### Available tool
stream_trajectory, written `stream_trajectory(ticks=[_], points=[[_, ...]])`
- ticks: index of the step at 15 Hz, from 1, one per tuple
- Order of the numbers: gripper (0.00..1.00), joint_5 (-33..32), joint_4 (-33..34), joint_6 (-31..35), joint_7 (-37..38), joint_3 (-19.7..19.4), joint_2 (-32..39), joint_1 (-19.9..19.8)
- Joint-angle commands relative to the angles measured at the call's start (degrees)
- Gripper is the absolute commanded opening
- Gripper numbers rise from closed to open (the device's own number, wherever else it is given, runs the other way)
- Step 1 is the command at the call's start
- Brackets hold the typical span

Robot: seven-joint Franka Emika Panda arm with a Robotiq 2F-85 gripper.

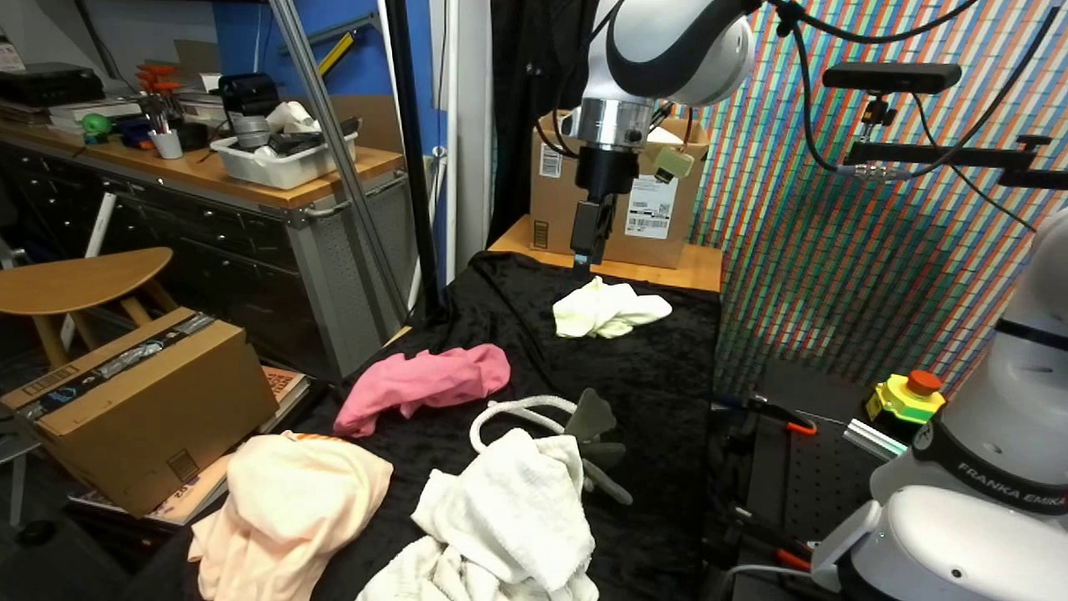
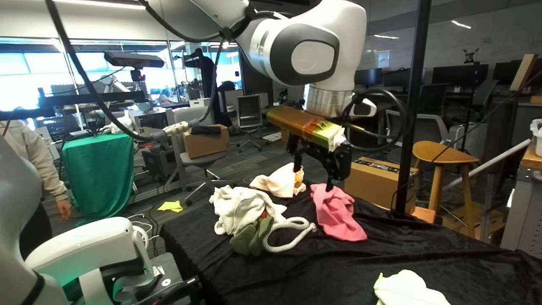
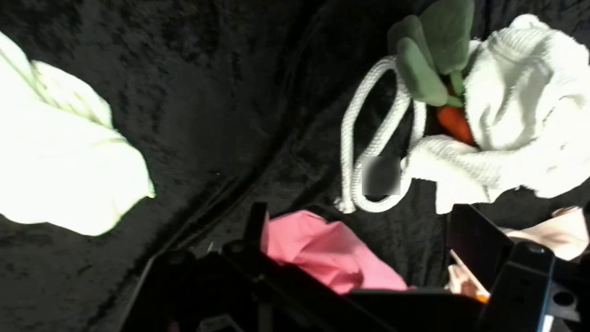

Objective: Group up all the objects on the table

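L to R, wrist view, on worktop: pale-yellow cloth, apart; pink cloth, visible part slanting down-R, seen below betw. spread fingers of my empty gripper; carrot plush touching white towel; peach cloth.

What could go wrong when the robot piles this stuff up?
The pink cloth lies crumpled, so the open hand might grab too little and drop it. The rope loops beside the white towel, so they could tangle. The towel partly covers the leafy toy, so moving one could drag the other.
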Motion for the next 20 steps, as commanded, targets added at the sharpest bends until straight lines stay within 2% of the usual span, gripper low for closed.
stream_trajectory(ticks=[1, 9, 13, 20], points=[[1.0, -2.19, -1.71, 7.14, 5.82, -1.76, 2.21, -2.27], [1.0, -0.16, -1.24, 16.47, 10.82, -3.66, 11.68, -5.85], [1.0, -0.11, -0.29, 20.6, 16.04, -4.58, 17.16, -7.9], [1.0, 0.28, 1.49, 22.74, 21.49, -4.63, 23.48, -10.22]])
